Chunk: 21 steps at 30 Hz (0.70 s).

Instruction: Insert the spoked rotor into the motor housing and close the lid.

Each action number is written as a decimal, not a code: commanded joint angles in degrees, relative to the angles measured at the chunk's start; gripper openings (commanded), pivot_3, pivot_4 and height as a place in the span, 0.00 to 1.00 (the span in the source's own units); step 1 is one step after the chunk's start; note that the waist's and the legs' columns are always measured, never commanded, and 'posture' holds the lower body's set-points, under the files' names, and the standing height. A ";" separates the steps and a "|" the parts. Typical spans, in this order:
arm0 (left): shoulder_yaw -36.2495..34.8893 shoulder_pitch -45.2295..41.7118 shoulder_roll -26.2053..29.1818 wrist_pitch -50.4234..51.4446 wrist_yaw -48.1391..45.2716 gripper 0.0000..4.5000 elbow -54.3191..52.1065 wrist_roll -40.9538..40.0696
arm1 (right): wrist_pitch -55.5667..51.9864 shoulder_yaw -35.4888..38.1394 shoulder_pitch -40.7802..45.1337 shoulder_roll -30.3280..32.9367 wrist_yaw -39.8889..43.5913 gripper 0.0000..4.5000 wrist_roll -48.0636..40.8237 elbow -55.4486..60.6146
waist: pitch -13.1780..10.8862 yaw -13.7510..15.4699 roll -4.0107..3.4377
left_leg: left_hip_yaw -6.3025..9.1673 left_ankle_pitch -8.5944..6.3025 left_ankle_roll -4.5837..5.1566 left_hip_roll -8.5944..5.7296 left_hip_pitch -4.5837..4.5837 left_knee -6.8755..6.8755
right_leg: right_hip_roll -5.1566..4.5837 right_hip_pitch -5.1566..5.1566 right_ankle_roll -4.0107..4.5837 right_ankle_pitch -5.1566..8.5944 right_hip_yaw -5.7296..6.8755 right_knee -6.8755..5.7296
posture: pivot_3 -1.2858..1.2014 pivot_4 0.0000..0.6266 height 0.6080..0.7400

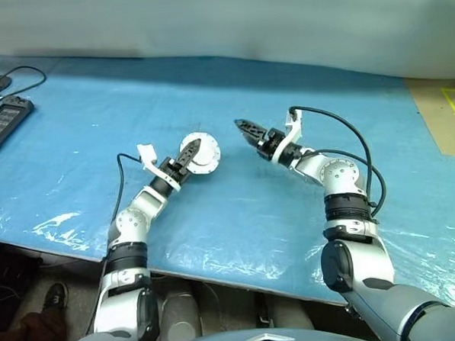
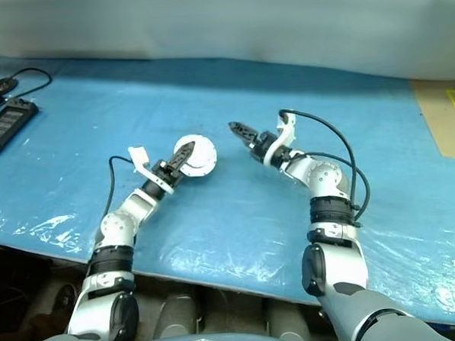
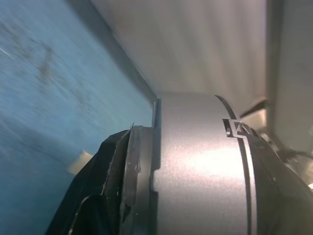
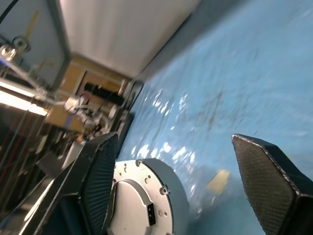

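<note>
The motor housing [image 1: 208, 158] is a round silver drum with a white, screwed lid face, held above the blue sheet, left of the table's middle. My left gripper [image 1: 190, 152] is shut on it; in the left wrist view its black fingers [image 3: 115, 181] press the drum's silver side wall [image 3: 200, 171]. My right gripper [image 1: 244, 129] hovers a short way to the right of the housing, pointing toward it, open and holding nothing. Its fingers [image 4: 98, 181] stand wide apart, with the housing [image 4: 142, 200] beyond them. The spoked rotor is hidden.
A black device with a cable [image 1: 5, 121] lies at the far left of the blue sheet [image 1: 237, 216]. A white drape [image 1: 220, 26] closes off the back. A tan board with yellow tape [image 1: 446, 113] lies at the right. A small tan scrap [image 4: 218, 180] sits on the sheet.
</note>
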<state>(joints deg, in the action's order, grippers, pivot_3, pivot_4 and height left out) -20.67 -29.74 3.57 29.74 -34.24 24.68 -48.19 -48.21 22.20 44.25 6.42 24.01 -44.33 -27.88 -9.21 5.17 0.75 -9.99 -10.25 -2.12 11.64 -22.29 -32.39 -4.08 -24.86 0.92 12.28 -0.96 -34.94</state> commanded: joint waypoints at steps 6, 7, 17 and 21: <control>-14.22 -15.67 3.96 -19.11 12.22 0.68 17.69 -0.70 | 5.28 -1.88 -0.93 3.04 6.05 0.83 2.01 2.16 | -0.09 0.04 0.15 | 0.09 0.01 0.02 0.03 -0.08 -0.06 | 0.08 0.00 -0.04 -0.03 0.07 -0.05 | 0.52 0.24 1.00; -15.86 -17.69 4.93 -20.59 13.31 0.68 21.12 -1.01 | 5.29 -1.95 -1.32 3.05 6.14 0.83 2.06 2.41 | -0.11 -0.02 0.18 | 0.12 0.01 0.03 0.03 -0.08 -0.07 | 0.09 -0.01 -0.04 -0.04 0.09 -0.08 | 0.52 0.24 1.00; -18.95 -24.90 11.04 -30.33 18.82 0.68 40.87 4.81 | 5.33 -3.28 -4.04 2.21 4.85 0.83 2.52 5.83 | -0.11 0.76 0.19 | 0.59 0.02 0.03 0.06 -0.54 -0.33 | 0.00 -0.01 -0.05 -0.04 0.73 -0.13 | 0.52 0.24 1.00; -18.25 -23.87 11.84 -30.76 16.95 0.89 39.90 6.59 | 4.04 -2.88 -3.74 2.67 3.83 0.85 2.47 4.61 | -0.11 0.72 0.19 | 0.90 0.00 0.00 0.05 -0.71 -0.62 | -0.08 0.00 -0.03 -0.03 0.93 -0.37 | 0.52 0.24 1.00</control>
<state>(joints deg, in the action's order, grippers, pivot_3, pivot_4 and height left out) -39.37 -53.04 14.25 0.18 -15.86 66.54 -42.32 -43.87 18.94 40.11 8.67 28.25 -41.52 -24.13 -9.32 5.89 0.95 -9.07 -10.25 -2.13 11.68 -22.99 -33.02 -4.19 -24.86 0.91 12.25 -0.01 -35.35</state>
